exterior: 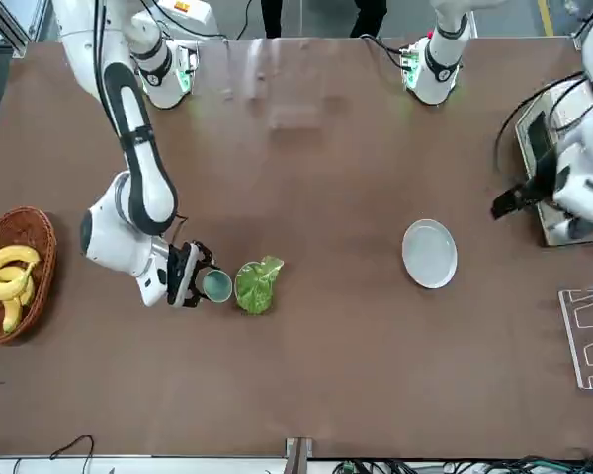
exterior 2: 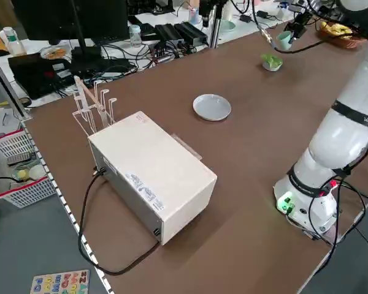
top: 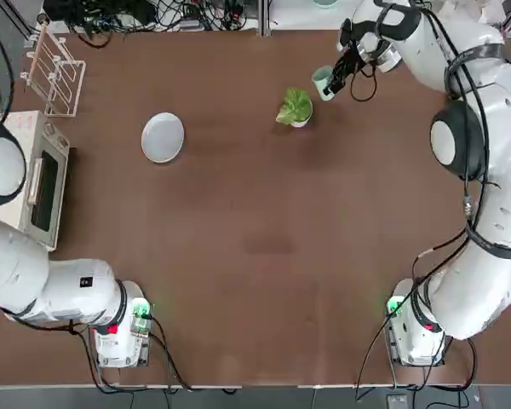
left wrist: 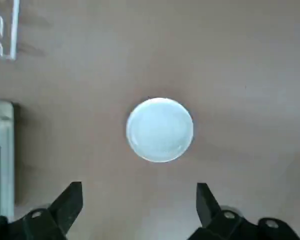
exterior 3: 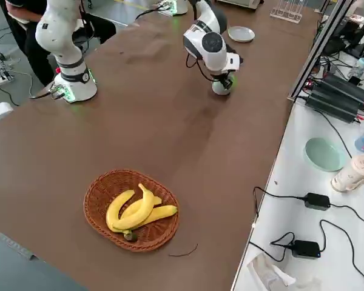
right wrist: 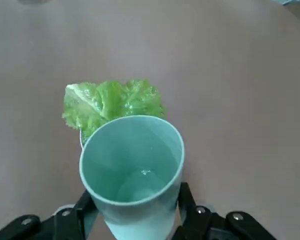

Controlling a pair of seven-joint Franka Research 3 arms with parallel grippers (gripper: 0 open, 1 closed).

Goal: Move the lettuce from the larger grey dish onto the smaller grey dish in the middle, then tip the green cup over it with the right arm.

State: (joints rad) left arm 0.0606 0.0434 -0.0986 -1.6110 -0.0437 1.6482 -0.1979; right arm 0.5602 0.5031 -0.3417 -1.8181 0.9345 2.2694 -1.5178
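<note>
The right gripper (right wrist: 132, 220) is clamping the green cup (right wrist: 131, 172), tilting it beside the lettuce (right wrist: 112, 102); the left gripper (left wrist: 139, 200) is hanging open above the plate (left wrist: 160, 130).

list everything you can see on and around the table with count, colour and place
lettuce: one, light green, on the smaller grey dish, mid-table far side
smaller grey dish: one, pale grey, mostly hidden under the lettuce
larger grey dish: one, light grey, bare, toward the left arm's side
green cup: one, mint green, held beside the lettuce
oven: one, cream, table's left edge
rack: one, white, beyond the oven
basket: one, brown wicker, right end
bananas: a few, yellow, in the basket
right gripper: one, dark, jaws shut on the green cup
left gripper: one, dark, jaws open above the larger grey dish
</note>
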